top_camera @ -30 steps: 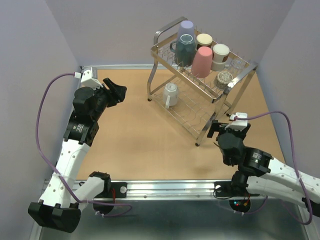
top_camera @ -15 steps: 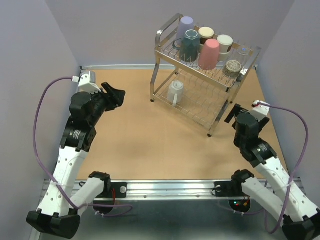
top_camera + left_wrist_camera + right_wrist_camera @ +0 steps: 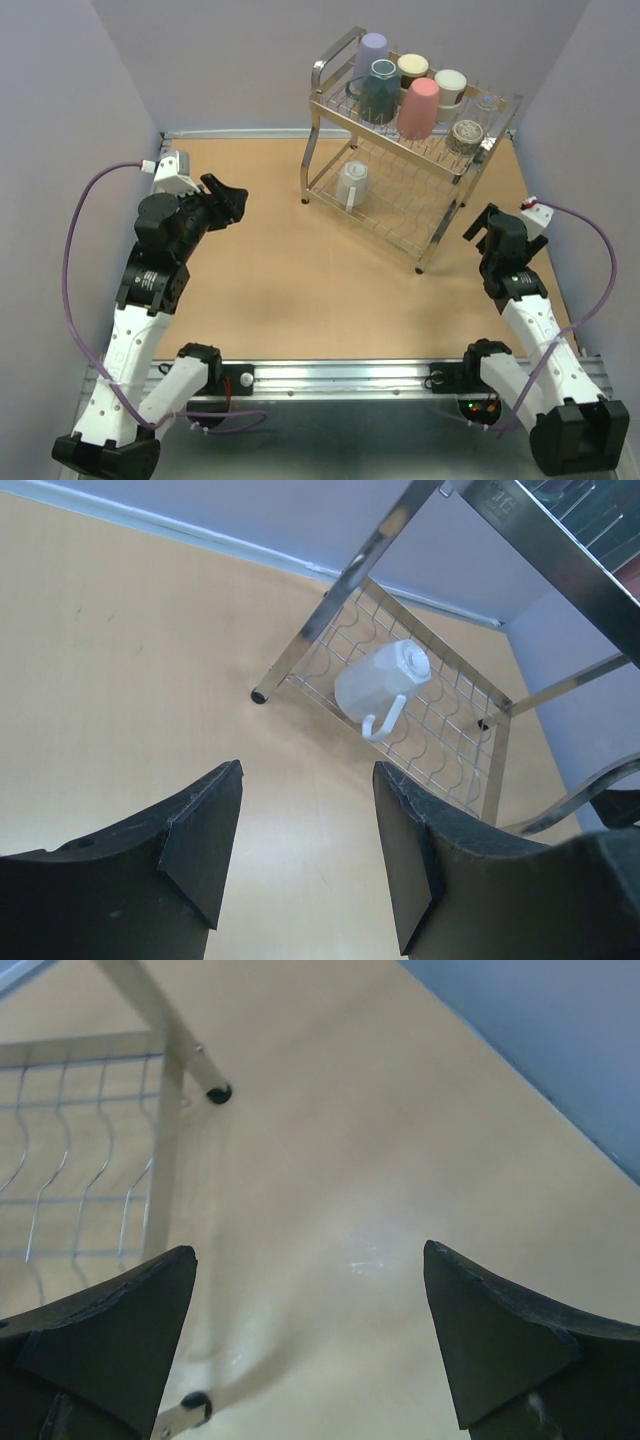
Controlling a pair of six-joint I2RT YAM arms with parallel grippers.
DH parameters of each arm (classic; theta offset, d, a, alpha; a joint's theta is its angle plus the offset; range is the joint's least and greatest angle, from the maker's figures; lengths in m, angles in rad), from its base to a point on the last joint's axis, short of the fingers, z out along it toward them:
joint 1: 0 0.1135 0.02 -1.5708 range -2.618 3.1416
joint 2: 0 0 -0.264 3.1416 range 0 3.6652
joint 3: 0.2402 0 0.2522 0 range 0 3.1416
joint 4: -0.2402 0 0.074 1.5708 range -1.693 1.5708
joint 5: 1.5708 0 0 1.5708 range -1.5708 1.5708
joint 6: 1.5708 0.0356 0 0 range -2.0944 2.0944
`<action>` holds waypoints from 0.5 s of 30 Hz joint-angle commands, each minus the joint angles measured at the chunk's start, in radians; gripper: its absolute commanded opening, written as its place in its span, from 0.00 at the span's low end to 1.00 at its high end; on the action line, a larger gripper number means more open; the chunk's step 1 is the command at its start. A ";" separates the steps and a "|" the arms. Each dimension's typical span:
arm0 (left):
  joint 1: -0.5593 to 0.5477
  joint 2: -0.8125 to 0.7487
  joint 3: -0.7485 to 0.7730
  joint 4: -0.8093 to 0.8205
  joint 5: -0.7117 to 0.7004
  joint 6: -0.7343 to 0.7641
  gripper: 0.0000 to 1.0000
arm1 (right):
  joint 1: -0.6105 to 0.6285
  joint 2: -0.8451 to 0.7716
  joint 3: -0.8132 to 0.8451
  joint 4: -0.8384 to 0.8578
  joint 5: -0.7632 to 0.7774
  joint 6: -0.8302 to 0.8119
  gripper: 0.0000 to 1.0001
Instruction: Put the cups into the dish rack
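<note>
Two tiers of the dish rack [image 3: 439,232] carry the cups, at the far right of the bench [image 3: 290,280]; on the upper tier stand a lavender cup [image 3: 373,49], a dark teal cup [image 3: 381,90], a cream-and-brown cup [image 3: 411,70], a pink cup [image 3: 418,108], a pale cup [image 3: 449,88] and a short metal cup [image 3: 466,135]; a white mug [image 3: 351,184] lies on the lower tier, handle toward the near side. Left fingers [image 3: 228,193] hover over the bench left of the rack, parted a moderate way, holding nothing; right fingers [image 3: 485,222] hang beside the rack's near right leg, spread wide, also holding nothing.
</note>
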 commanded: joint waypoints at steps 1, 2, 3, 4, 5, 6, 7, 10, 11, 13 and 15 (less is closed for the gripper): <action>-0.003 -0.022 0.018 -0.001 -0.013 0.049 0.65 | -0.184 0.025 -0.024 0.199 -0.139 -0.025 1.00; -0.004 -0.027 0.016 -0.003 -0.013 0.049 0.65 | -0.185 0.046 -0.023 0.217 -0.117 -0.026 1.00; -0.004 -0.029 0.015 -0.007 -0.011 0.048 0.66 | -0.187 0.065 -0.023 0.237 -0.101 -0.056 1.00; -0.004 -0.035 0.016 -0.013 -0.007 0.048 0.65 | -0.201 0.103 -0.029 0.271 -0.101 -0.064 1.00; -0.004 -0.036 0.018 -0.016 -0.005 0.048 0.66 | -0.213 0.118 -0.038 0.321 -0.106 -0.072 1.00; -0.004 -0.038 0.019 -0.017 -0.003 0.043 0.65 | -0.228 0.134 -0.067 0.349 -0.121 -0.081 1.00; -0.004 -0.041 0.018 -0.017 0.004 0.040 0.66 | -0.260 0.155 -0.088 0.440 -0.164 -0.094 1.00; -0.004 -0.045 0.016 -0.024 -0.008 0.039 0.65 | -0.284 0.164 -0.227 0.695 -0.233 -0.133 1.00; -0.004 -0.047 0.010 -0.024 -0.008 0.040 0.66 | -0.287 0.175 -0.259 0.754 -0.250 -0.133 1.00; -0.004 -0.058 0.002 -0.026 -0.023 0.049 0.65 | -0.288 0.183 -0.346 0.923 -0.350 -0.150 1.00; -0.004 -0.067 -0.002 -0.027 -0.033 0.057 0.66 | -0.288 0.210 -0.375 0.979 -0.405 -0.170 1.00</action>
